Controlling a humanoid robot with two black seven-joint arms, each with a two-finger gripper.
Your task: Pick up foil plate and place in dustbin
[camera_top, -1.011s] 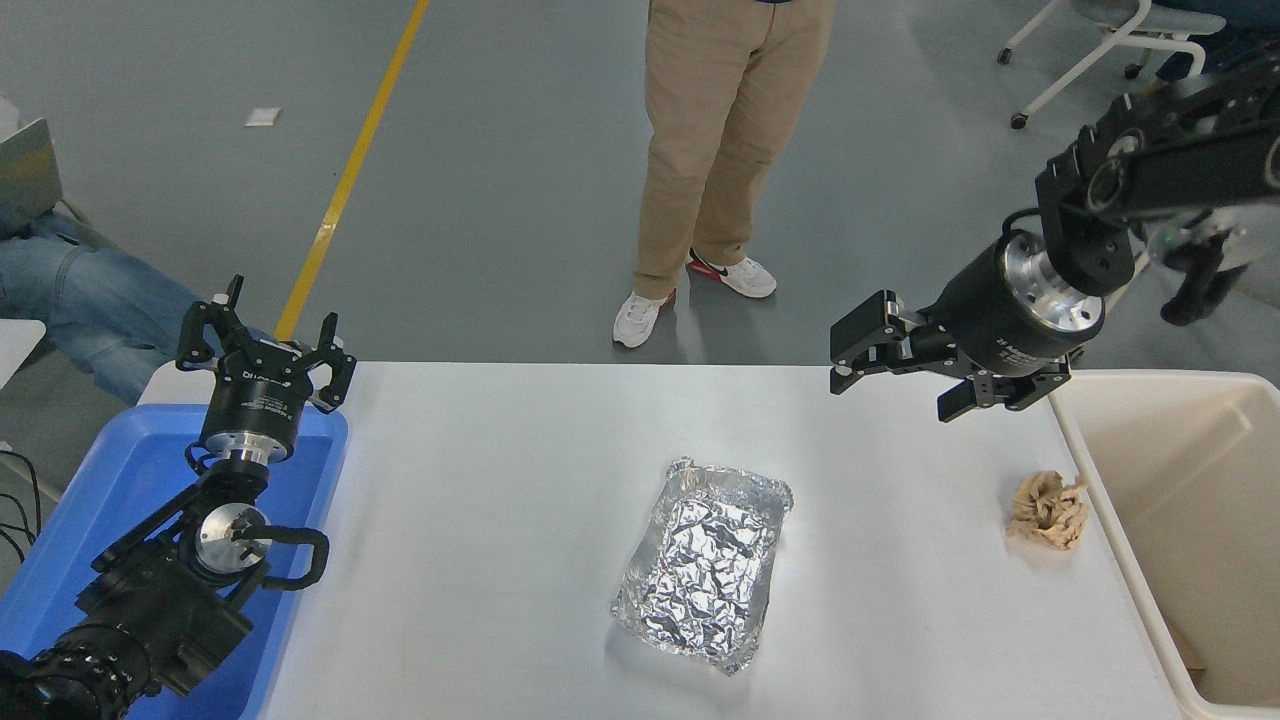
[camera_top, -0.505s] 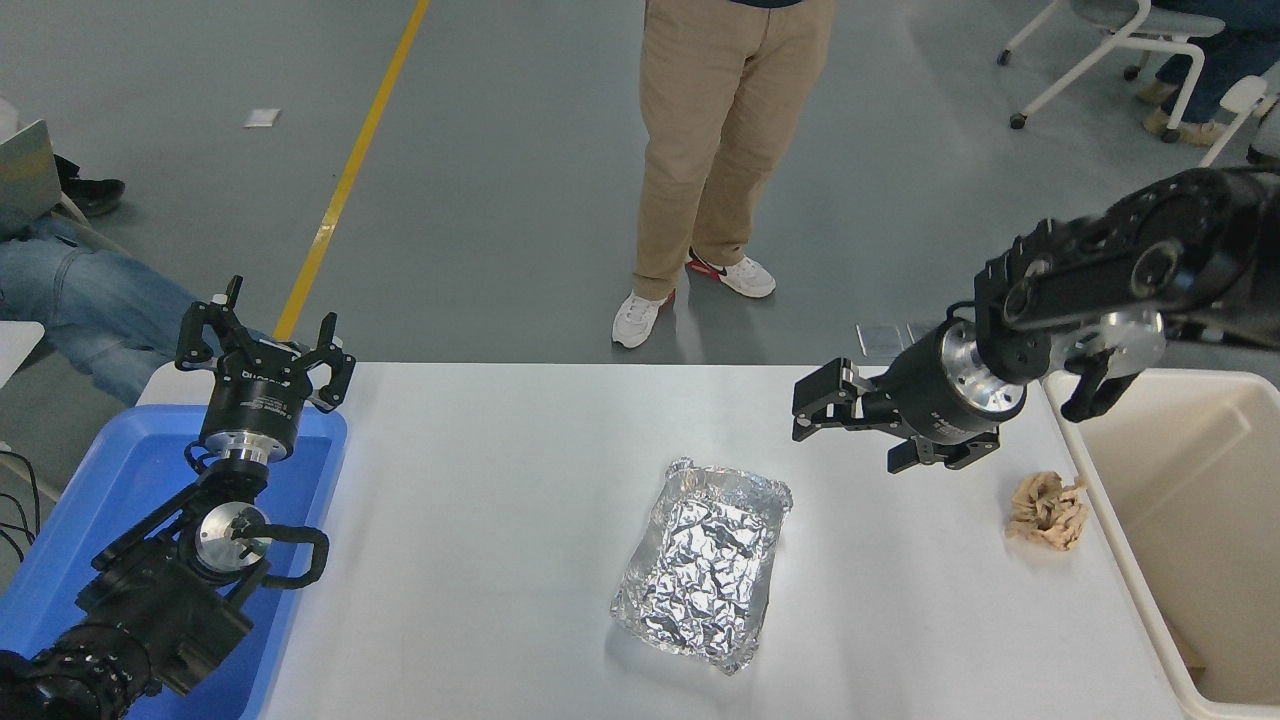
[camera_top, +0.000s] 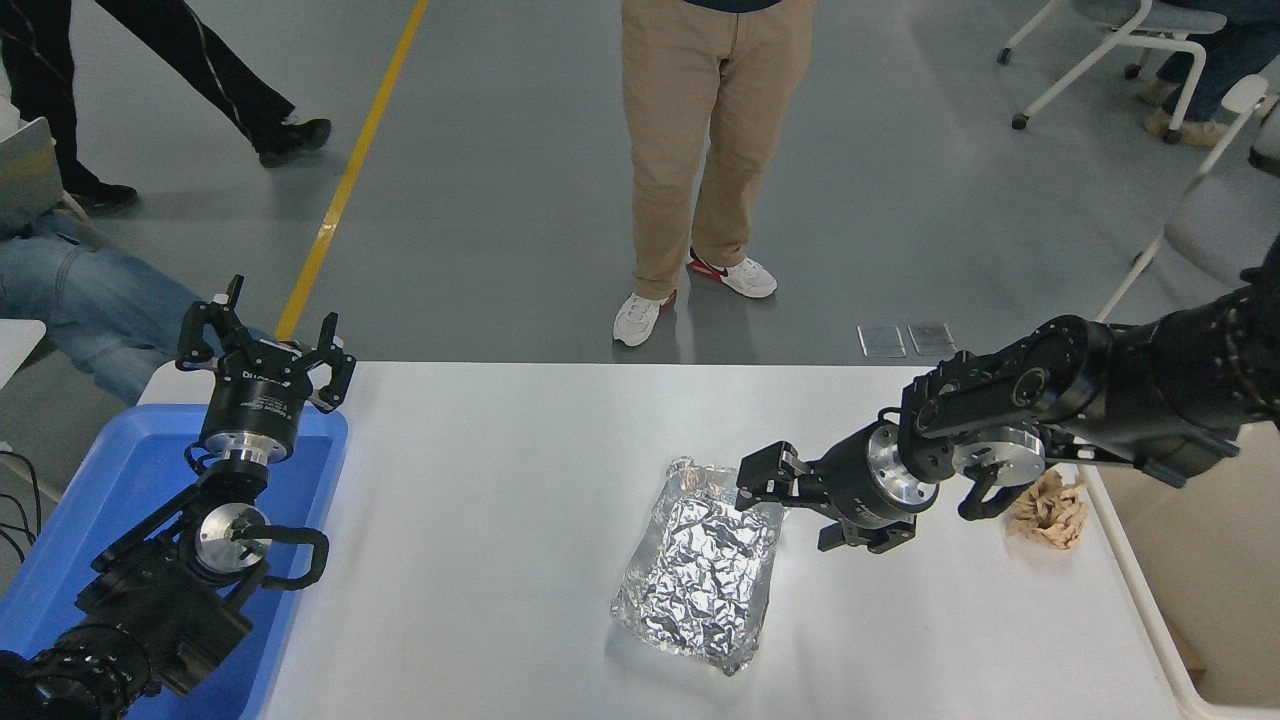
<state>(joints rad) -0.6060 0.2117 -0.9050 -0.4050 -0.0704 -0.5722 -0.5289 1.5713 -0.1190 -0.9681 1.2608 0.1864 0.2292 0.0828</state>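
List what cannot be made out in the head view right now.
- Dustbin: mostly cut off by the right and bottom edges; its far end is hidden behind the right arm.
- Right gripper: at the foil plate's far right corner; contact cannot be judged from this angle.
- Paper wad: top partly hidden by the right arm.
- Blue tub: inside largely covered by the parked left arm and left gripper.

We see the foil plate [camera_top: 705,572] lying flat mid-bench [camera_top: 480,560]. Our right gripper [camera_top: 775,490] reaches in low from the right, jaws apart at the plate's far right corner. A paper wad [camera_top: 1048,510] sits beside the dustbin [camera_top: 1140,610]. Our left gripper [camera_top: 262,345] is parked over the blue tub [camera_top: 120,480], jaws spread.
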